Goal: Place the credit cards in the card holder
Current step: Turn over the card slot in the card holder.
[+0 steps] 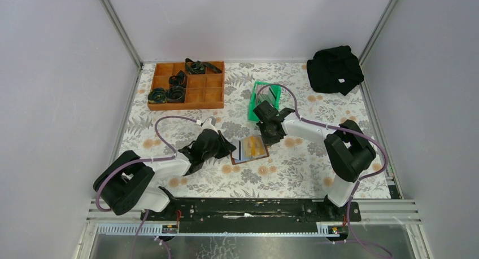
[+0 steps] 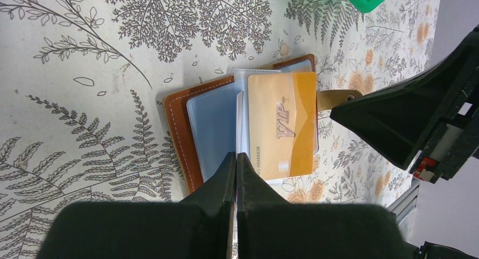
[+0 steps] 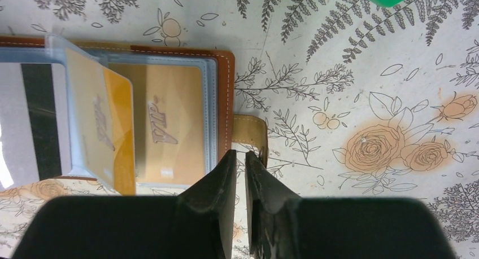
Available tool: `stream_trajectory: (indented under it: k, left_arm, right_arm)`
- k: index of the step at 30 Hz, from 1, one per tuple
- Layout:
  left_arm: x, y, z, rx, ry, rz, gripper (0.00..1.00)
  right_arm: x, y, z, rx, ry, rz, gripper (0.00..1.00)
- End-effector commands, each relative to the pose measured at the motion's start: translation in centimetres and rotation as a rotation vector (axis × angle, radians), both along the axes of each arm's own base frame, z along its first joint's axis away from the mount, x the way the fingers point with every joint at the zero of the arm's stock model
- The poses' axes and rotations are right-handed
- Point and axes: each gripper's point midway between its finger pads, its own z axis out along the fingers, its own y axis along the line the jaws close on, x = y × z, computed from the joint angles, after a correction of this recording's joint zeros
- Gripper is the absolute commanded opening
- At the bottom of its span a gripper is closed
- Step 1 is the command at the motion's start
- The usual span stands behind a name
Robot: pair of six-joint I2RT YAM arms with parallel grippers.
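The brown card holder [image 1: 249,150] lies open on the floral table, its leather edge [image 2: 179,129] on the left. Its clear sleeves hold a yellow VIP card [image 2: 282,123]. The right wrist view shows a second yellow card [image 3: 169,129] lying flat, a raised sleeve page [image 3: 104,129], and a grey card with a black stripe [image 3: 34,123]. My left gripper [image 2: 236,157] is shut at the sleeves' near edge; I cannot tell if it pinches a page. My right gripper [image 3: 241,154] is slightly open and empty, beside the snap tab [image 3: 251,129].
A green bin [image 1: 264,101] stands just behind the right gripper. A wooden compartment tray [image 1: 186,84] with black items sits at the back left. A black cloth [image 1: 334,69] lies in the back right corner. Grey walls close in on both sides.
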Motion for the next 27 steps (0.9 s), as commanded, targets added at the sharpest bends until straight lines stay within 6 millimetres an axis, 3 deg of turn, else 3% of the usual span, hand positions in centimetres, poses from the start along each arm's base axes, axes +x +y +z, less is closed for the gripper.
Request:
stream_trajectory:
  k: [1, 7, 16, 22, 27]
  left_arm:
    - [-0.5, 0.3, -0.1, 0.007, -0.006, -0.008, 0.00]
    - [-0.6, 0.5, -0.4, 0.007, -0.001, 0.000, 0.00]
    - [-0.5, 0.1, -0.5, 0.007, 0.001, -0.013, 0.00]
    - [-0.4, 0.0, -0.6, 0.010, 0.002, -0.016, 0.00]
    - [-0.4, -0.1, -0.6, 0.006, 0.002, -0.018, 0.00]
  right_arm:
    - [1.2, 0.8, 2.6, 0.049, -0.060, 0.008, 0.17]
    - [1.0, 1.9, 2.3, 0.090, -0.041, 0.030, 0.14]
    - [1.4, 4.3, 4.8, 0.167, -0.082, 0.065, 0.12]
    - [1.0, 5.6, 5.3, 0.206, -0.073, 0.083, 0.25]
    - [0.6, 6.7, 5.4, 0.223, -0.065, 0.106, 0.25]
